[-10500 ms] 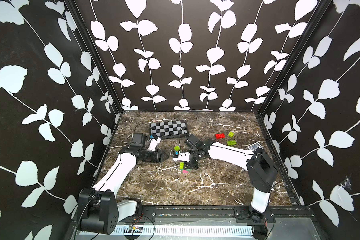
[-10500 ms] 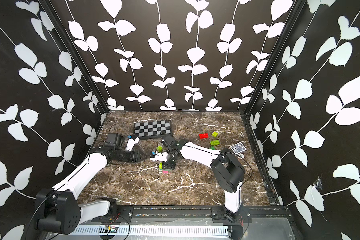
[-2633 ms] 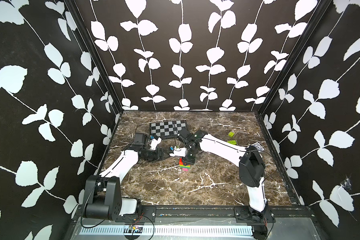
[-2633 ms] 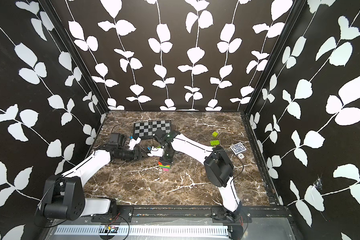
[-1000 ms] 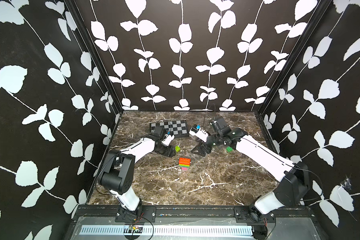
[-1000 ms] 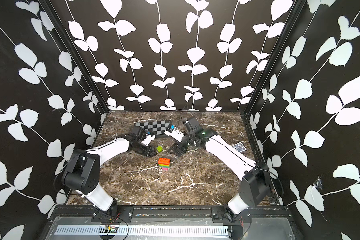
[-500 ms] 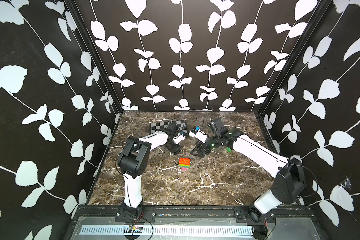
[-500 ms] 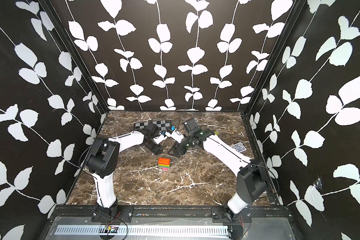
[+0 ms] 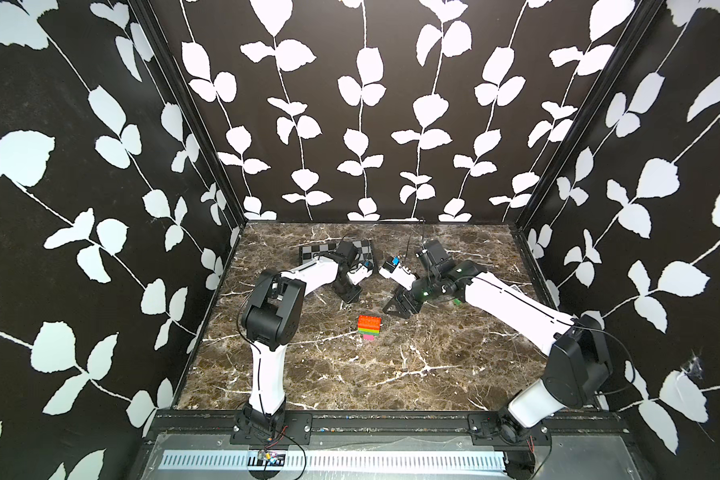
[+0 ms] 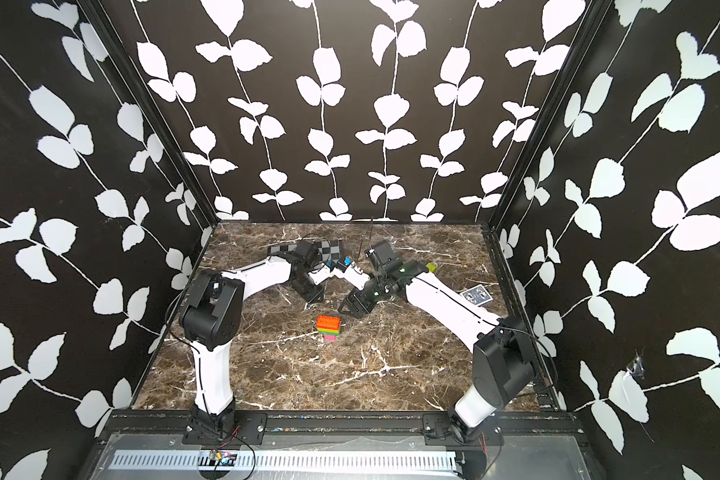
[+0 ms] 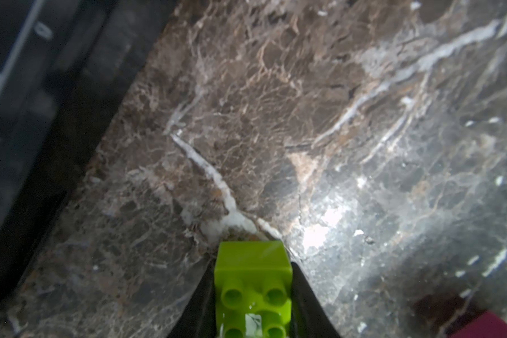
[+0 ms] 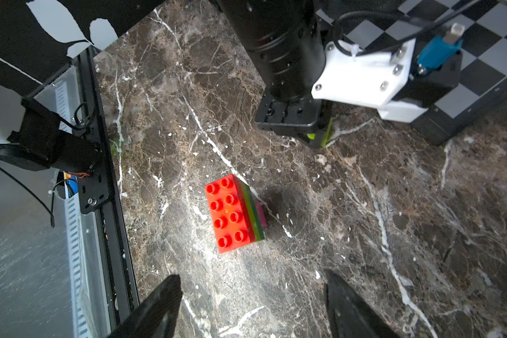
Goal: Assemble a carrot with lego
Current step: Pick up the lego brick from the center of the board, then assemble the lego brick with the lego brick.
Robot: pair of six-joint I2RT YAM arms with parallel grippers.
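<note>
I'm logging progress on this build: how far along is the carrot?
Done: a stack of red, lime, green and pink layers sits on the table. In hand: the left jaws are shut on a lime brick; the right jaws hang open, empty. Left: adding that brick, probably also the loose lime piece by the right arm.

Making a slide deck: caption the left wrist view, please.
Left hand shut on a lime studded brick, marble tabletop beyond.

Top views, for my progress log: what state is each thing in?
left gripper: shut on lime brick.
right gripper: open, empty.
brick stack: standing upright, red on top, held by neither gripper.
chequered board: lying flat.
</note>
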